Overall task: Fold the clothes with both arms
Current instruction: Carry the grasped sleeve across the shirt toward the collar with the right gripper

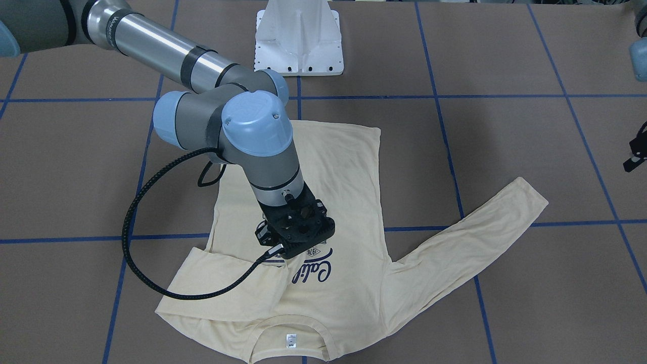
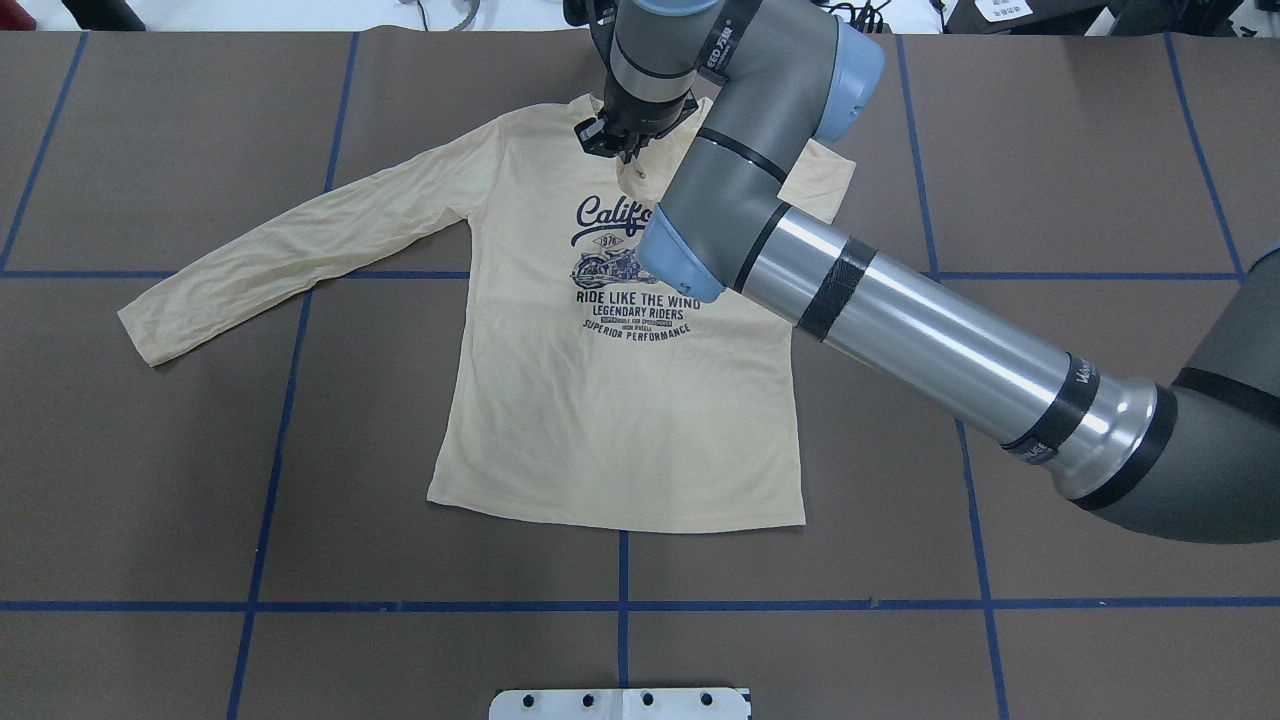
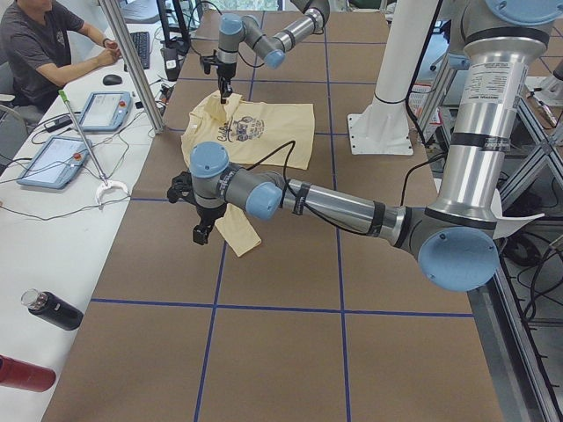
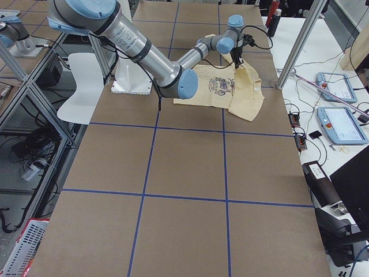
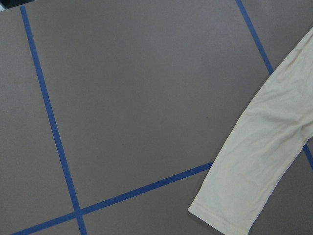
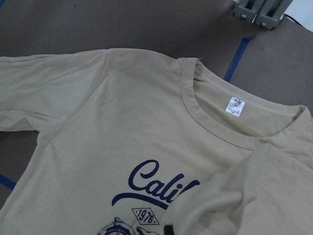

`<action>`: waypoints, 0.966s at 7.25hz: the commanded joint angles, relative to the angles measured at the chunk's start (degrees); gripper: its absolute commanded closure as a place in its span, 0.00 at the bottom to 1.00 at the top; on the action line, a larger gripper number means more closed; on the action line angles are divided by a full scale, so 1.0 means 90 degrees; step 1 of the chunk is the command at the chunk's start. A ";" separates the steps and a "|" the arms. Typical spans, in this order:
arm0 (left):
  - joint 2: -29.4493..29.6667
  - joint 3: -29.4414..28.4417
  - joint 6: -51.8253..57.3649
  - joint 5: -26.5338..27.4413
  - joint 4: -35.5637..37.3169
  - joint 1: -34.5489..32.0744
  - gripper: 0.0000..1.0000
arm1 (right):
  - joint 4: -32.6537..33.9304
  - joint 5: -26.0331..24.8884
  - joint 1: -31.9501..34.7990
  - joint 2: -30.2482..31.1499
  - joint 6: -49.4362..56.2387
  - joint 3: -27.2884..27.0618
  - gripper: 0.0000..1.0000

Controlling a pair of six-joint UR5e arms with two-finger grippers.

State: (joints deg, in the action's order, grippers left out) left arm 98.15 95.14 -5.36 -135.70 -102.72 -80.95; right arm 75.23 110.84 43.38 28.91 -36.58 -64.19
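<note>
The T-shirt (image 2: 600, 430) lies print up on the table (image 2: 1000, 560) in front of the pedestal (image 1: 298, 40), with its hem toward the robot's edge and its collar (image 6: 230, 132) toward the operators' edge. The folded sleeve (image 1: 227, 283) is held up over the chest and covers the end of the navy lettering. The right gripper (image 2: 615, 148) holds its tip, above the upper chest. That gripper is pinching the cloth. Its wrist camera shows a dark tip at the bottom of the view beside a blurred fold of cream cloth.

The next move, I judge, is to lay down and release the sleeve in the right gripper. The outstretched sleeve's long axis runs from the shoulder out toward the table's left end, slanting a little back toward the robot's edge. Its cuff (image 5: 220, 215) rests flat on bare table, well apart from the body of the shirt. The left gripper (image 3: 202, 230) is by far the nearer one and hovers near that cuff (its own camera has the cuff in the lower right corner, with no fingers in view). It is open. To mirror the fold now held over the chest, it would probably need to drop onto the cuff, pinch it, and carry it back along the sleeve's axis toward the chest
</note>
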 commanded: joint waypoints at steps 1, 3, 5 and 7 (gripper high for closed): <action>0.0003 -0.0024 0.0000 0.0000 -0.0013 0.0000 0.00 | -0.0782 -0.0108 -0.0044 -0.0349 -0.0578 0.0769 1.00; 0.0110 -0.0227 0.0010 0.0000 -0.0071 0.0000 0.00 | -0.1581 -0.0710 -0.0277 -0.0837 -0.1965 0.1467 0.01; 0.0110 -0.0404 0.0000 0.0000 -0.0383 0.0000 0.00 | -0.1979 -0.0937 -0.0298 -0.0966 -0.3244 0.1468 0.01; 0.0110 -0.0395 -0.0010 0.0000 -0.0384 0.0000 0.00 | -0.2138 -0.0968 -0.0298 -0.0966 -0.3650 0.1458 0.01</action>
State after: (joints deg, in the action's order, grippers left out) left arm 99.13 91.65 -5.42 -135.70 -106.02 -80.95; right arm 56.79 102.43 40.74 20.34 -67.15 -51.08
